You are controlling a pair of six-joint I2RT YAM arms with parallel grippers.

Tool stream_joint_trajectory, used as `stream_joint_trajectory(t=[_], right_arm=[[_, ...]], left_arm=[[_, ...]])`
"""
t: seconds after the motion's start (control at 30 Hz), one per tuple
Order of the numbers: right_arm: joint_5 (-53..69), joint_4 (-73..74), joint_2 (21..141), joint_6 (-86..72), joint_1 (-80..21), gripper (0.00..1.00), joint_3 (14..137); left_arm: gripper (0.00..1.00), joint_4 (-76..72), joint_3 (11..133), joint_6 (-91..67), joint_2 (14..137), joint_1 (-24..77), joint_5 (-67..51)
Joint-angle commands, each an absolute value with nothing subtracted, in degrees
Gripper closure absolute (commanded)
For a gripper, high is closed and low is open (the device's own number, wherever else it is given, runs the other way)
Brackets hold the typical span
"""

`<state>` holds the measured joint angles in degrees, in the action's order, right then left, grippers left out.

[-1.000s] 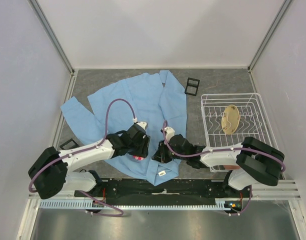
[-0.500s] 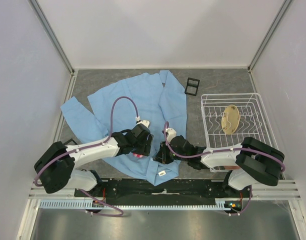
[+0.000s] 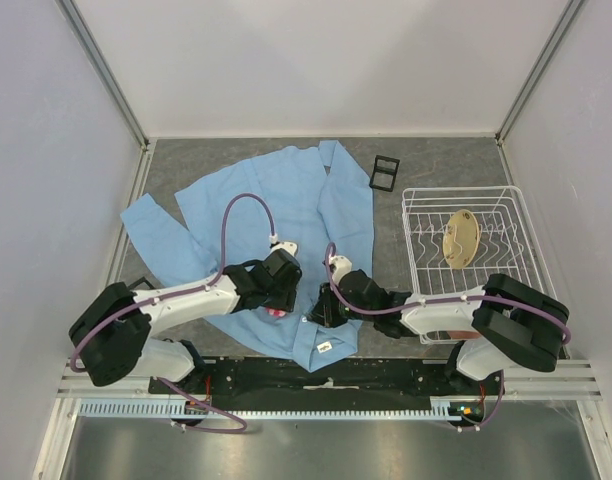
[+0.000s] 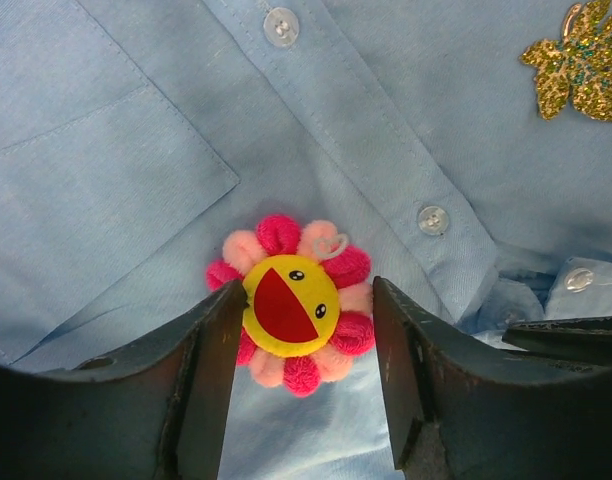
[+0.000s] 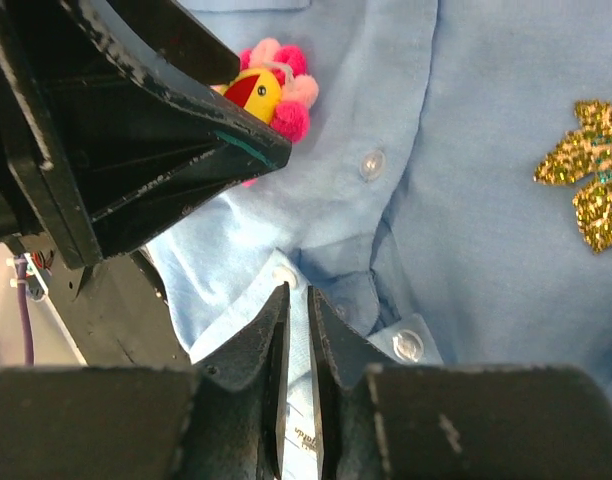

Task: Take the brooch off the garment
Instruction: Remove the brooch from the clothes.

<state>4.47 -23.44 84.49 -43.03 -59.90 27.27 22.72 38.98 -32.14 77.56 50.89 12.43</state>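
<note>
The garment (image 3: 276,200) is a light blue shirt spread flat on the grey table. The brooch (image 4: 291,305), a pink-petalled flower with a yellow face and red mouth, is pinned near the button strip. My left gripper (image 4: 308,296) stands open astride it: the left finger touches the petals and a small gap shows at the right finger. In the top view the brooch (image 3: 277,313) peeks out beneath the left gripper (image 3: 281,300). My right gripper (image 5: 297,295) is shut, empty, over the garment (image 5: 486,100) by a button, just beside the brooch (image 5: 271,85).
A glittery gold emblem (image 4: 578,65) sits on the shirt to the right of the buttons. A white wire rack (image 3: 516,215) holding a beige item stands at the right. Small black frames lie at the back (image 3: 385,172) and at the left (image 3: 138,288).
My left arm has shifted a little to the right, keeping its gripper over the brooch. Its jaws widened briefly and came back in. The right gripper has stayed shut and in place.
</note>
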Motion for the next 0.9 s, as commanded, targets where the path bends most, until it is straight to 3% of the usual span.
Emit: stream_joint_trajectory(t=[0.0,0.23,0.37,0.47,0.63,0.77,0.87], right_arm=[[4.1,-22.9,84.1,-41.3,-60.1,0.80,31.2],[3.3,-17.1,83.9,-34.0,-60.2,0.71,37.2],[0.3,-12.3,84.1,-26.2,-60.5,0.66,40.2],[-3.3,-8.9,85.7,-19.7,-62.5,0.59,43.4],[-12.7,-8.1,88.7,-12.0,-68.2,0.47,46.6],[-16.4,-9.2,92.1,-8.4,-71.7,0.45,49.5],[-17.9,-9.2,95.1,-6.8,-73.7,0.43,52.4]], left_arm=[[0.41,26.5,37.3,-35.3,76.6,51.5,11.9],[0.48,28.5,37.6,-36.8,72.6,51.6,11.7],[0.30,31.5,39.8,-38.8,66.0,51.5,10.9],[0.24,33.5,41.7,-40.5,61.4,51.5,11.4],[0.26,37.2,42.5,-44.4,53.4,51.0,14.5],[0.37,38.3,38.3,-48.9,46.6,49.0,16.5],[0.39,38.3,35.5,-51.1,41.6,46.2,14.2]])
